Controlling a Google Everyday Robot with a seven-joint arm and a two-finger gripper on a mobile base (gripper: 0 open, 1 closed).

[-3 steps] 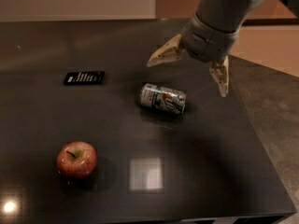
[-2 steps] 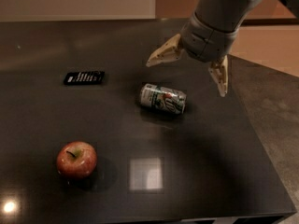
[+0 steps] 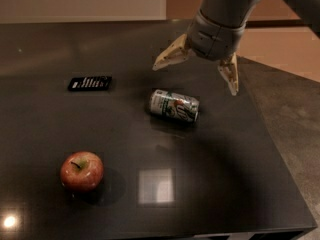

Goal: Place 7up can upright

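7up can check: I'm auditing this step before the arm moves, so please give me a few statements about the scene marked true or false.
1. The can lies on its side on the table. True.
2. The tool is shut on the can. False: it is open, its fingers spread wide, and it hangs just above and behind the can without touching it.
3. The apple sits nearer the table's front edge than the can does. True.
4. The black device rests on top of the can. False: it lies flat on the table to the left of the can, apart from it.
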